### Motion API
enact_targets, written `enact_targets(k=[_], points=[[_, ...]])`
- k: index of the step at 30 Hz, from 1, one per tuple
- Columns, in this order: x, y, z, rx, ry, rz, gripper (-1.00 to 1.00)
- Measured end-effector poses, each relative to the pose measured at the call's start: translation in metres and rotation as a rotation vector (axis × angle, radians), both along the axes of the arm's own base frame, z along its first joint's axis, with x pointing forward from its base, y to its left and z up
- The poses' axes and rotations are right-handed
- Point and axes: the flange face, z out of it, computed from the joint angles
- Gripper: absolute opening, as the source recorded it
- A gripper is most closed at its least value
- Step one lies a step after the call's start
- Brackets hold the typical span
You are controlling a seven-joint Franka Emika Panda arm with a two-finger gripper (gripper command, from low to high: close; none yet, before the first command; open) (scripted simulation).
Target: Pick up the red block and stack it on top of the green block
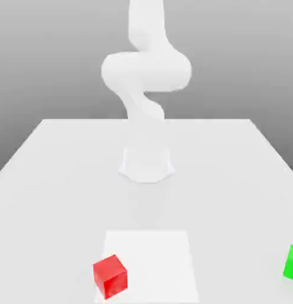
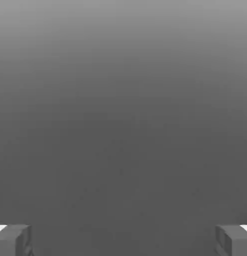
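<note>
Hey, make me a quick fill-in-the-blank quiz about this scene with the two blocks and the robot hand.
1. The red block sits partly on a white ____ patch on the table.
2. The green block lies at the exterior view's ____ edge.
3. The hand has its fingers spread wide, so it is ____.

Missing words: square; right; open

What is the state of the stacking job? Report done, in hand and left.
Done: nothing. The red block sits on the table by the white square's corner; the green block sits apart at the exterior view's right edge.
In hand: nothing; the gripper is open, its fingers wide apart around bare grey.
Left: reach, grasp, lift, stack.
</note>
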Motion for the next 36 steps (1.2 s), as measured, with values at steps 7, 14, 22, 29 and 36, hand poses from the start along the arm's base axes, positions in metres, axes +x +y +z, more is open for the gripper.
enact_targets(k=[7, 14, 22, 29, 36], points=[[0.074, -0.018, -0.127, -0.049, 0.204, 0.152, 0.0], [0.107, -0.032, -0.263, -0.106, 0.397, 0.294, 0.0], [0.095, -0.054, -0.413, -0.187, 0.618, 0.45, 0.0], [0.081, -0.063, -0.513, -0.223, 0.698, 0.51, 0.0], [0.08, -0.063, -0.527, -0.221, 0.701, 0.51, -1.0]])
